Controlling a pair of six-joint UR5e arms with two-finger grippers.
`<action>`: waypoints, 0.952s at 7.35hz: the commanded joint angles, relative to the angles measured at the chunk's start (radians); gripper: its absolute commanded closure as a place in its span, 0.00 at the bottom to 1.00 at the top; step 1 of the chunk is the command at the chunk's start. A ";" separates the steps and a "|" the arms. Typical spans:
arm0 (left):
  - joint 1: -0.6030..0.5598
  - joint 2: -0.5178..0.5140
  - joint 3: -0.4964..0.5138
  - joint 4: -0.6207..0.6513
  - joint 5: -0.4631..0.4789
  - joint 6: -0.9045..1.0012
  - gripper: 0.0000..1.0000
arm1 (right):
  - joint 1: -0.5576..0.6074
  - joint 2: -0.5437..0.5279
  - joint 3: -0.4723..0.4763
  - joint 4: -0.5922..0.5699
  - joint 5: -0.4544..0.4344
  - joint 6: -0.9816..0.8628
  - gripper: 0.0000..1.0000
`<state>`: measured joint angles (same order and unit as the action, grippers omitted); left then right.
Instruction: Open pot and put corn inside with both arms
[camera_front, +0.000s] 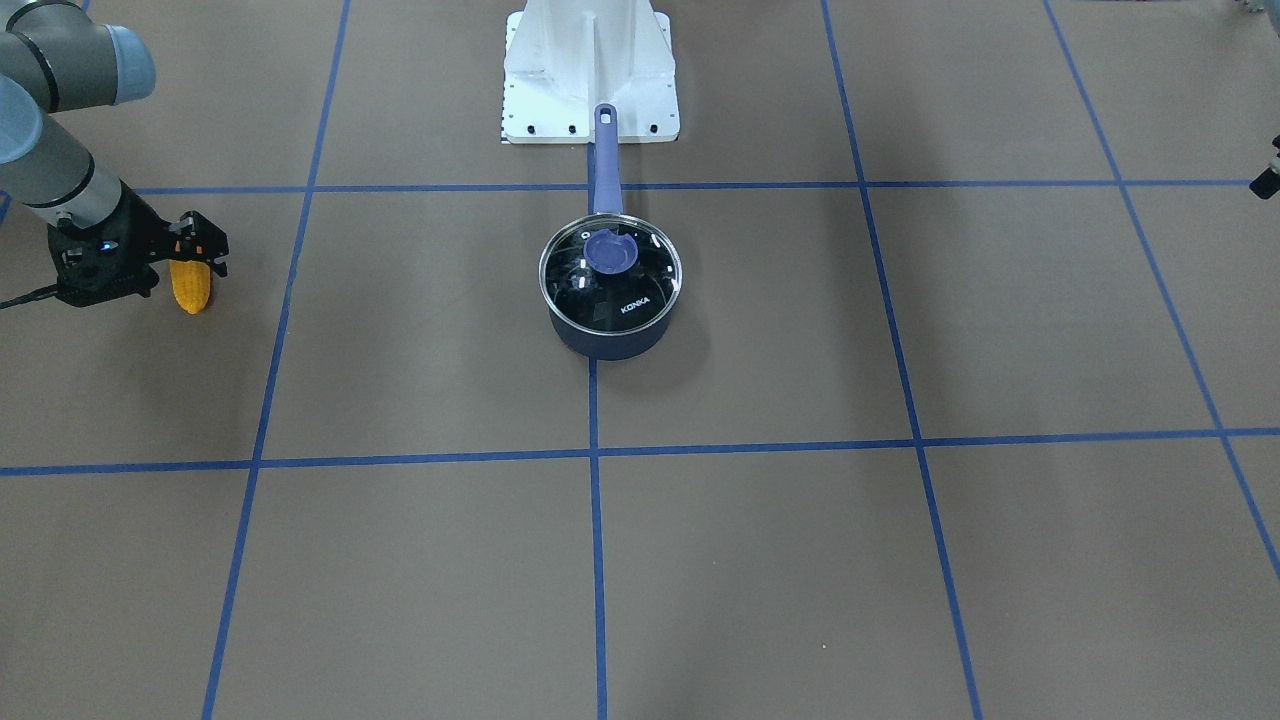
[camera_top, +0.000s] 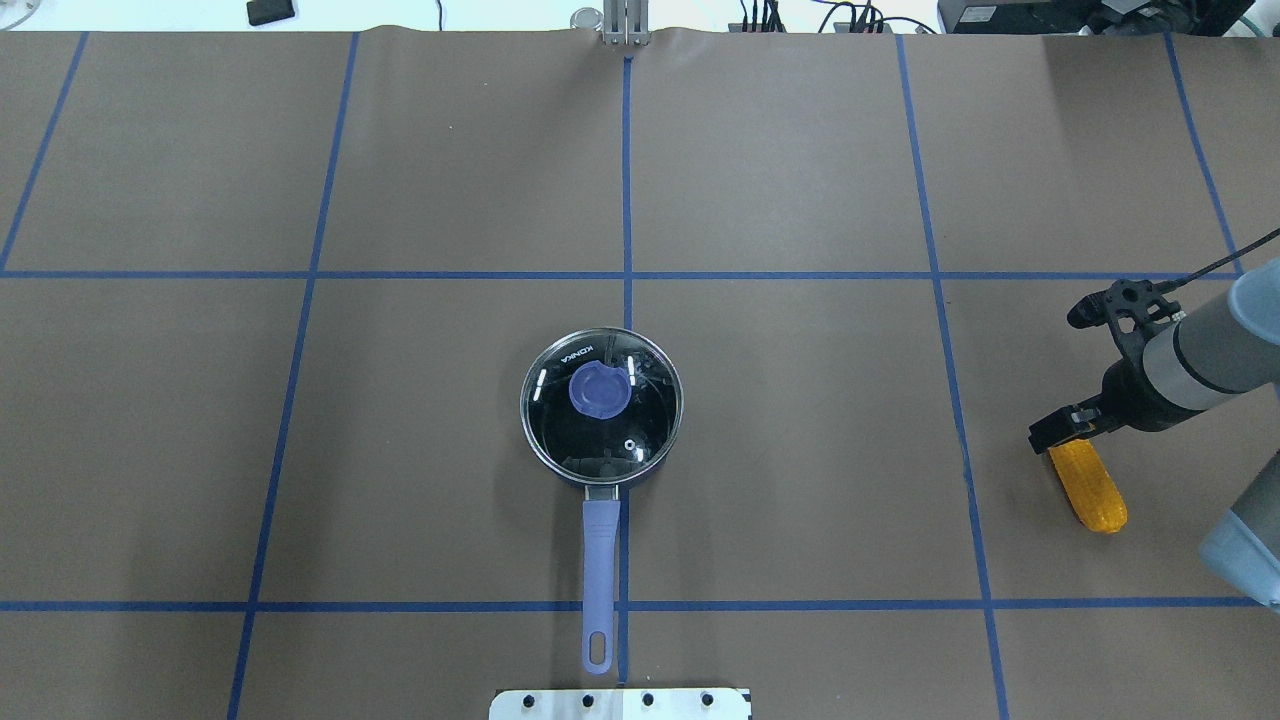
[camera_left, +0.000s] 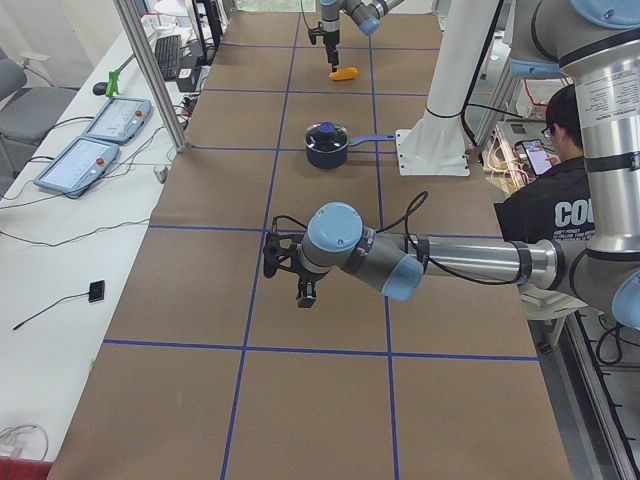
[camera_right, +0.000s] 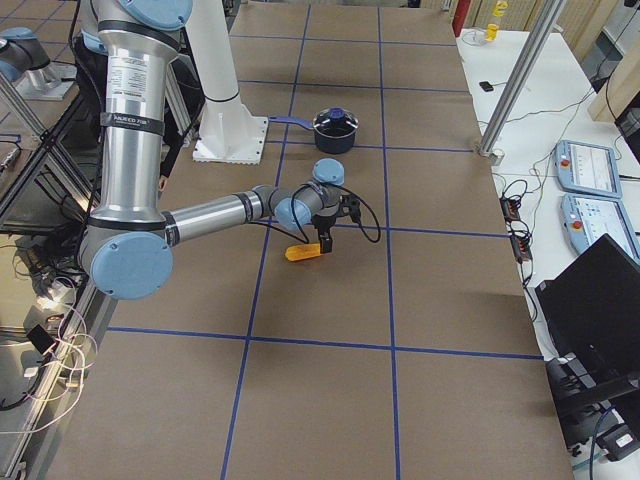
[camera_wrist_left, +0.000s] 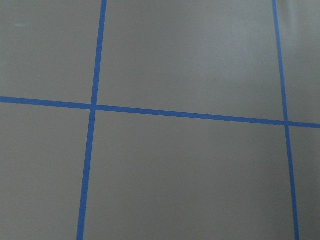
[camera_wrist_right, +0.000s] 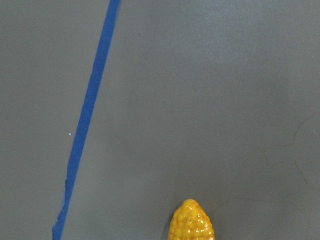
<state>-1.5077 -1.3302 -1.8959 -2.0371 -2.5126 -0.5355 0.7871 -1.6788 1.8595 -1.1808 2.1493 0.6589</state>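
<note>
The pot (camera_front: 575, 335) stands mid-table with its glass lid (camera_front: 640, 290) on, blue knob (camera_front: 608, 251) up, handle (camera_front: 605, 160) towards the robot base. It also shows in the overhead view (camera_top: 650, 440). The corn (camera_front: 190, 285) lies far off towards the robot's right side, also seen from overhead (camera_top: 1088, 487) and in the right wrist view (camera_wrist_right: 191, 223). My right gripper (camera_front: 197, 250) is down over one end of the corn and is open. My left gripper (camera_left: 305, 292) hangs over bare table, far from the pot; I cannot tell if it is open.
The white base plate (camera_front: 590, 90) sits just behind the pot's handle. Blue tape lines (camera_wrist_left: 95, 107) grid the brown table. A seated person (camera_left: 560, 200) is beside the robot. Teach pendants (camera_left: 110, 120) and metal posts (camera_right: 515, 80) line the far table edge.
</note>
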 joint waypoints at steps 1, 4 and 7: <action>0.015 -0.003 -0.015 0.000 0.003 -0.028 0.03 | -0.029 -0.024 -0.003 0.001 -0.012 -0.005 0.01; 0.015 -0.001 -0.015 0.002 0.003 -0.028 0.02 | -0.048 -0.047 -0.002 0.001 -0.035 -0.008 0.19; 0.017 0.000 -0.015 0.002 0.003 -0.028 0.03 | -0.058 -0.047 -0.002 0.001 -0.036 -0.007 0.56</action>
<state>-1.4921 -1.3306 -1.9113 -2.0357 -2.5096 -0.5630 0.7346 -1.7254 1.8575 -1.1792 2.1143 0.6511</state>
